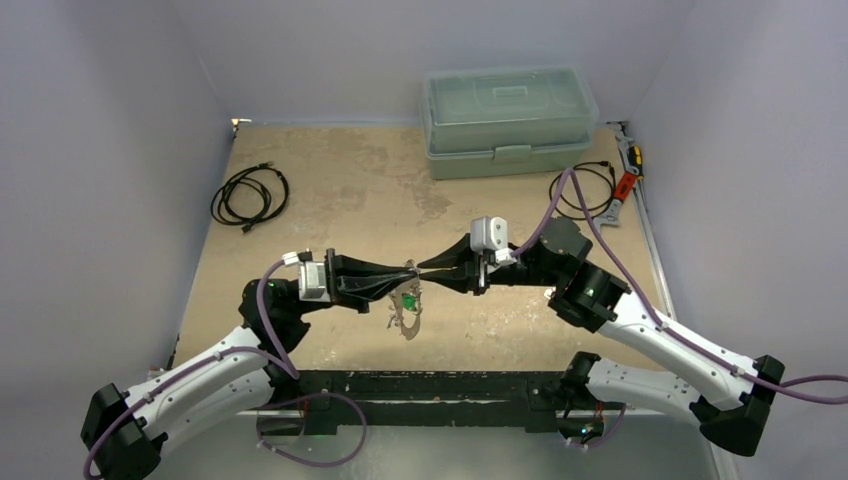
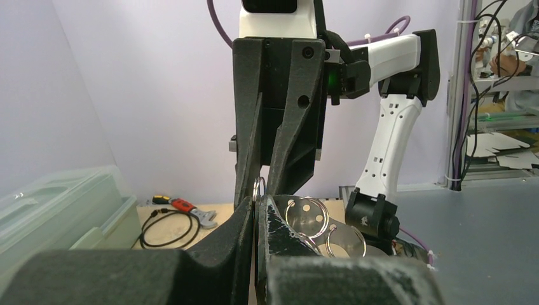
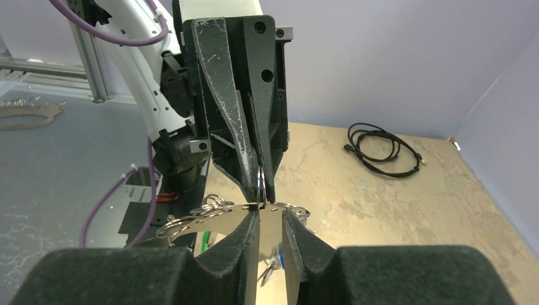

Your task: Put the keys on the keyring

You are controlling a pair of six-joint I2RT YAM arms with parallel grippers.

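The keyring (image 1: 403,318) is a curved flat grey metal piece with holes and several small split rings; it hangs between the two arms at mid-table. My left gripper (image 1: 412,274) is shut on one small split ring (image 2: 259,188) at its top edge. My right gripper (image 1: 424,273) meets it tip to tip, jaws a little apart on either side of that same ring (image 3: 261,179), above the keyring (image 3: 219,218). A green-tagged key (image 1: 410,300) dangles under the piece. A blue-headed key (image 3: 278,258) shows through the gap between the right fingers.
A clear lidded plastic box (image 1: 508,120) stands at the back. One coiled black cable (image 1: 250,193) lies back left and another (image 1: 585,190) back right, beside a red-handled wrench (image 1: 622,185). The arm bases sit along the near edge.
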